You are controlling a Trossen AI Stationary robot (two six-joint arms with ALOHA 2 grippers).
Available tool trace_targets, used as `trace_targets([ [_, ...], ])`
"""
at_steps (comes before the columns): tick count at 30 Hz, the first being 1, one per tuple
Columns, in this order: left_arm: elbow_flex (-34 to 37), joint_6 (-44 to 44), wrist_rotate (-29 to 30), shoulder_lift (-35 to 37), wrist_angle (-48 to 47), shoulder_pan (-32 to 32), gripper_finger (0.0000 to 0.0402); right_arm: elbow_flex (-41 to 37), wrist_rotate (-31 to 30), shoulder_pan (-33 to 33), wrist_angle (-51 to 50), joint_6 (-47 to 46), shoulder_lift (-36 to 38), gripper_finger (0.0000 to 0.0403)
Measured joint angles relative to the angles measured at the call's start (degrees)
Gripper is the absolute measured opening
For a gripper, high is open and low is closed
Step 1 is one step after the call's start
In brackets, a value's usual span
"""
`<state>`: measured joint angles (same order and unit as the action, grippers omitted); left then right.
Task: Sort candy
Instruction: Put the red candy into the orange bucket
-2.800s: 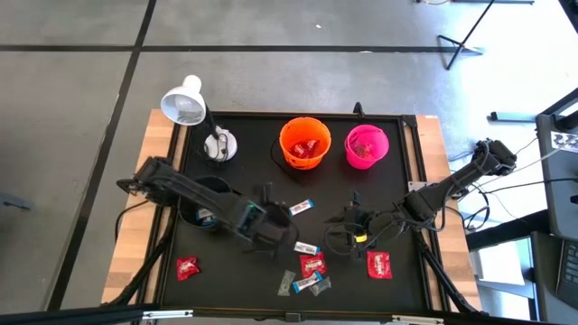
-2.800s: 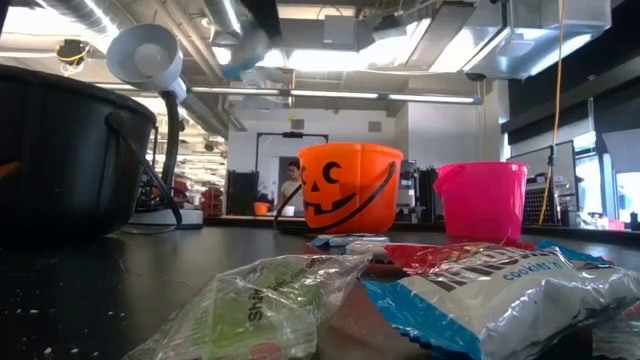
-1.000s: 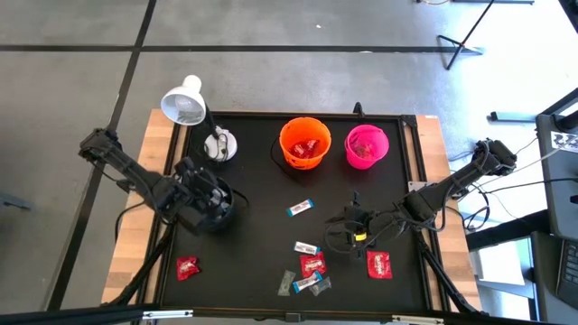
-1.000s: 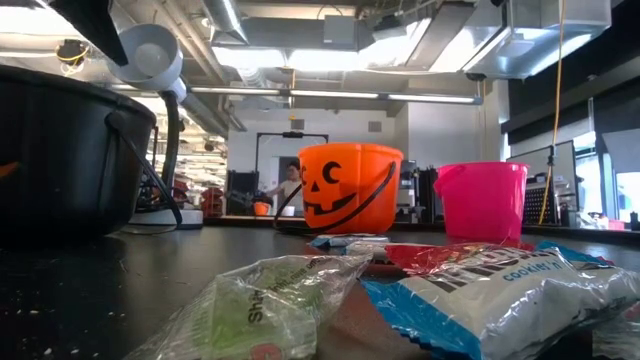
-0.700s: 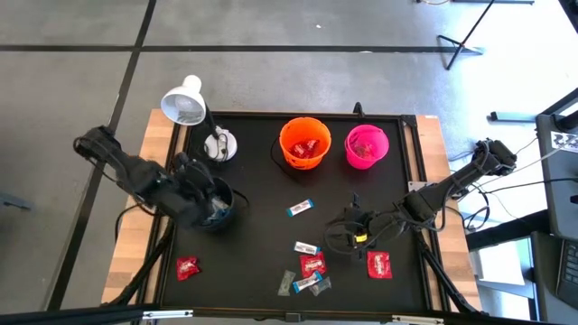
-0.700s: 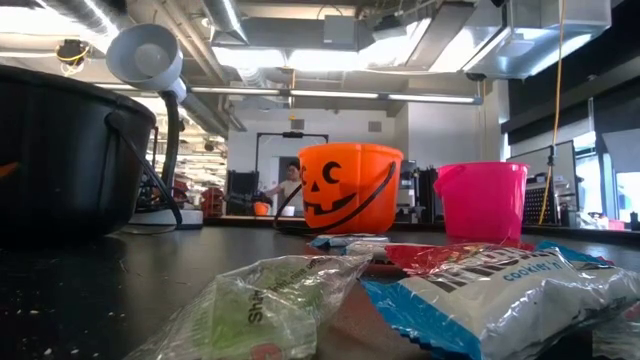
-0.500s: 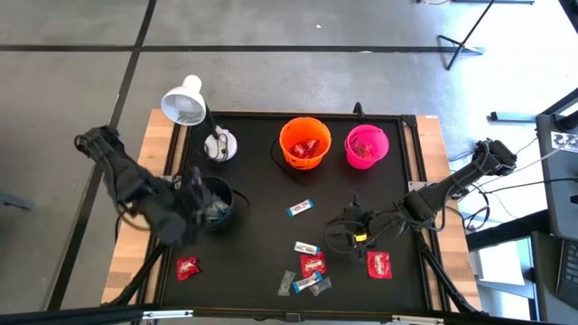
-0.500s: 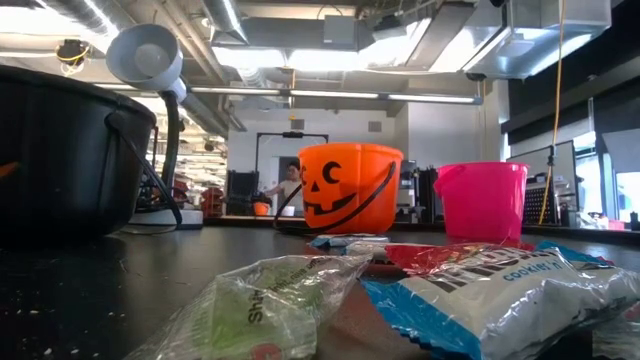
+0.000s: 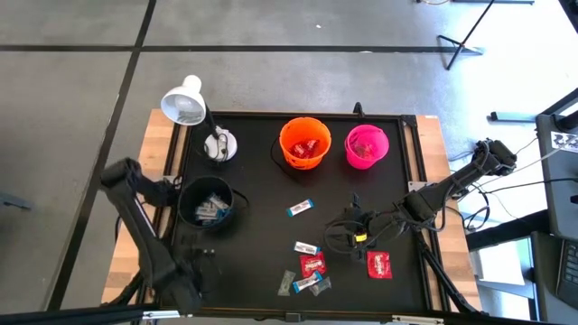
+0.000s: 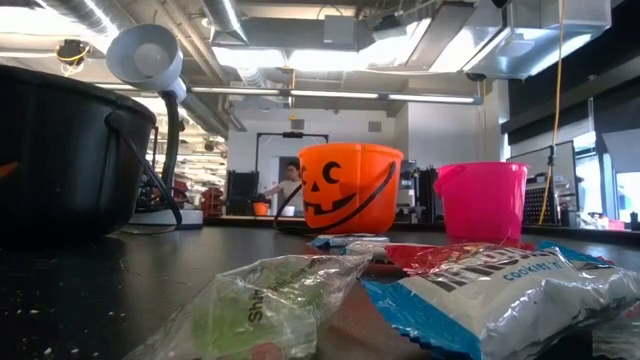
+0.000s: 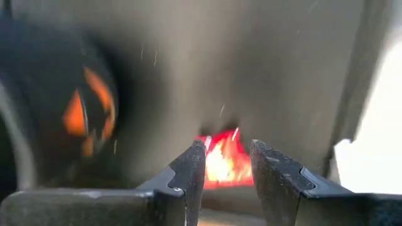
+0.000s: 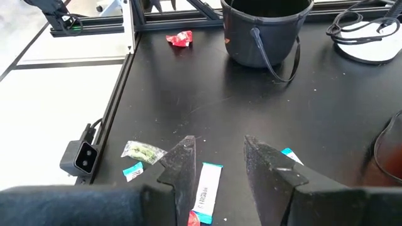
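Now, nearest the front edge of the table: loose candy in a small cluster, red, blue-and-white and two silvery-grey pieces, plus a red piece off to the right. One lone red candy lies at the front-left corner; in the left wrist view it glows just ahead of the left gripper, whose jaws stand parted with nothing between them.

Mid-table: the right gripper waits, jaws spread and empty, a blue-and-white candy just beyond it. The black bucket on the left holds blue-and-white pieces.

Far side: the orange bucket has red pieces, the pink bucket sits beside it, and a white lamp at the back-left corner.

Judgement: a pick-up step, left arm lining up on the lone red candy. Next move calls for lowering, straddling the wrapper, closing, then carrying it across to the orange bucket.
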<state>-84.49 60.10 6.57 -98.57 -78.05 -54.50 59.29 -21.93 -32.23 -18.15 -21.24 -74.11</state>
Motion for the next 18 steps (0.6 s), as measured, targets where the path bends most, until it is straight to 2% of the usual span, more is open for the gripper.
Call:
trace_targets([
  [5,0.1,5.0,-5.1,-6.7,-5.6,-2.3,0.0122,0.0,0.0,0.0,0.0,0.0,0.0,0.0134],
  [7,0.1,6.7,-4.2,-7.6,-4.3,-3.0,0.0133,0.0,0.0,0.0,0.0,0.0,0.0,0.0134],
  [12,0.5,12.4,2.5,-7.7,0.1,-5.4,0.0168,0.0,0.1,0.0,0.0,0.0,0.0,0.0134],
  [18,6.6,17.1,1.4,-6.1,5.5,-7.2,0.0183,0.0,0.1,0.0,0.0,0.0,0.0,0.0134],
])
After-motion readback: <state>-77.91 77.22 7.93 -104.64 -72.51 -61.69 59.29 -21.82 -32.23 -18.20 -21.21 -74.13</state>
